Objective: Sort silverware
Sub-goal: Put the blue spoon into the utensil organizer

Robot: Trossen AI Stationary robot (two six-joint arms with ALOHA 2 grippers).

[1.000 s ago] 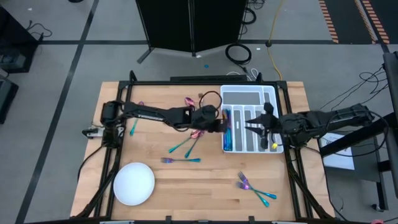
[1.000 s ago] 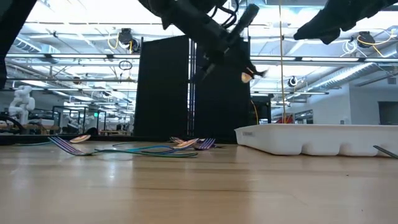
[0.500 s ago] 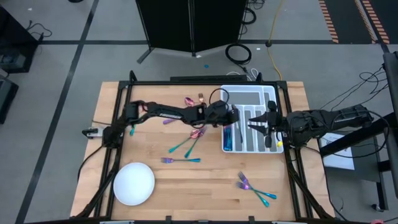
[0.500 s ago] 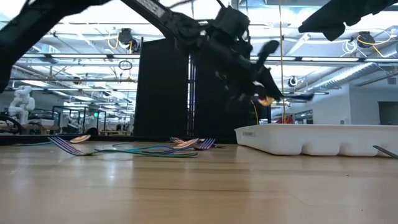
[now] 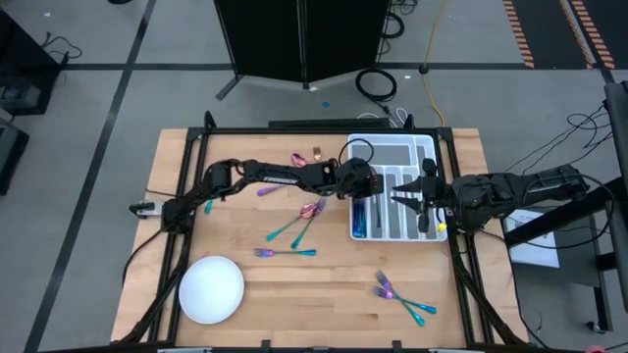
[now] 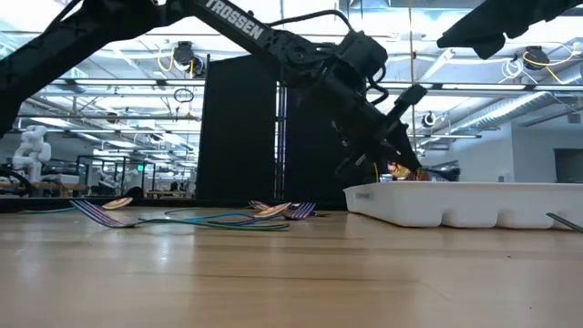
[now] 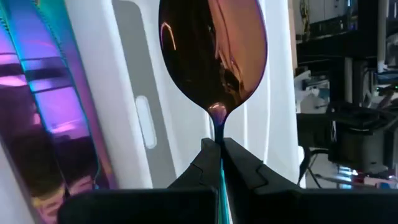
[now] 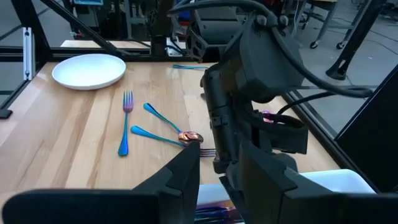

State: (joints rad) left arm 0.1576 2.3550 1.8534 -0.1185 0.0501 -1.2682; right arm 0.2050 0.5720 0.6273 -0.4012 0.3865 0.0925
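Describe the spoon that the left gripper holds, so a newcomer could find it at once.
Find the white divided tray at the table's far right. The left gripper reaches over its left compartments, shut on a spoon. Unlike the silverware lying on the wood, it is in the air.

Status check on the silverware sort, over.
Left pincer shut on a spoon, over the white tray. Right pincer hovers over the tray, holding nothing. Forks loose on table. Nothing blocking.
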